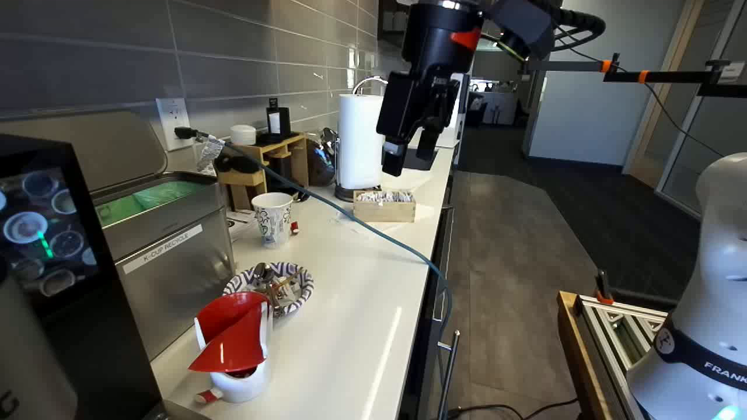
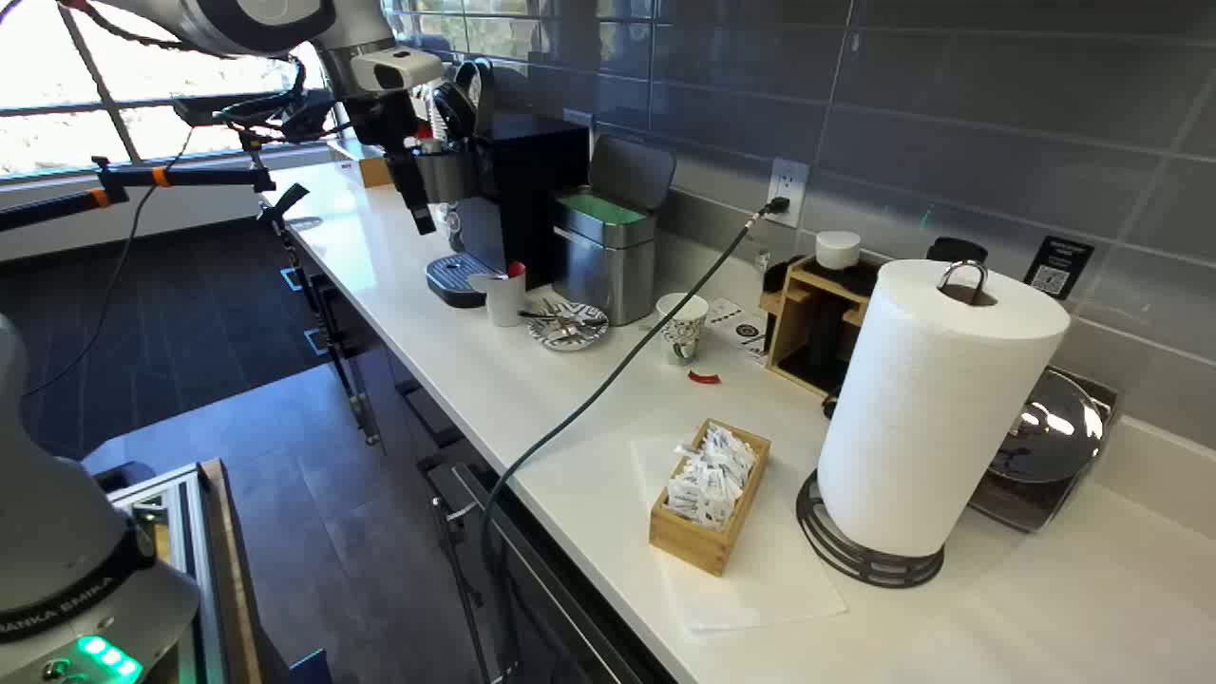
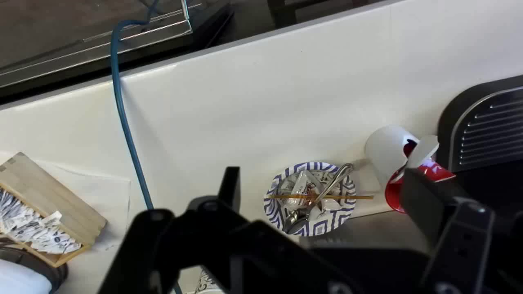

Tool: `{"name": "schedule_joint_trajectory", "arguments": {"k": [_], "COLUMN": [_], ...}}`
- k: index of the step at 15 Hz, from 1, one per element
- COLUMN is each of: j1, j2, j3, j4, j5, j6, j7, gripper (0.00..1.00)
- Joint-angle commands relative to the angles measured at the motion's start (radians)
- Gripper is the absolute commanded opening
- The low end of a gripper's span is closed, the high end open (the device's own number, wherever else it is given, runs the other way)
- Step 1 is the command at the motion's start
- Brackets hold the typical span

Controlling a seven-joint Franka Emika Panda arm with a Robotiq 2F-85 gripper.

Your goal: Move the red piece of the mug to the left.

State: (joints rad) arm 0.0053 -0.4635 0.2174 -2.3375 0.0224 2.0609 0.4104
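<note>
Fingers (image 3: 231, 185) spread wide, holding nothing, up in the air well above the glossy white surface (image 3: 245, 102). Red pc (image 1: 233, 344) is lower than them & well apart; in wrist view it shows out by the finger at pic. right, partly hidden behind it. White rounded mug part (image 1: 242, 387), smooth, is directly beneath the red pc.

B/w the fingers in wrist view, but well below them: round bowl (image 3: 321, 228), blue/white zigzag print, w/ shiny metal spoon (image 3: 333, 183), thin amber stick (image 3: 351, 197) & crinkly packets (image 3: 301, 187) in it. Past finger at pic. left: smooth blue cable (image 3: 126, 128), then rectangular wooden box (image 3: 49, 197) crammed w/ paper sachets (image 3: 28, 226). Past finger at pic. right: dark drip tray (image 3: 490, 122), ribbed, rounded corner. In an exterior view, below & to pic. left of the fingers: steel bin (image 1: 175, 286), boxy, w/ green liner (image 1: 157, 195).

Red pc's look: bright red, v. glossy, angular, cup-like, curved wall, pointed lip, white strips at its sides, light streak on the lip.
</note>
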Motion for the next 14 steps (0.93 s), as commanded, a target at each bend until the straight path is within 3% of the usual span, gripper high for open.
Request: {"name": "schedule_joint_trajectory", "arguments": {"k": [1, 11, 14], "j1": [0.012, -0.002, -0.03], "j2": [0.002, 0.013, 0.06], "j3": [-0.011, -0.004, -0.03], "j4": [0.001, 0.007, 0.014], "j5": [-0.006, -0.026, -0.051], "j6": [-0.001, 0.003, 0.077], "j7": [0.005, 0.03, 0.014], "gripper": [1.0, 1.0, 1.0]}}
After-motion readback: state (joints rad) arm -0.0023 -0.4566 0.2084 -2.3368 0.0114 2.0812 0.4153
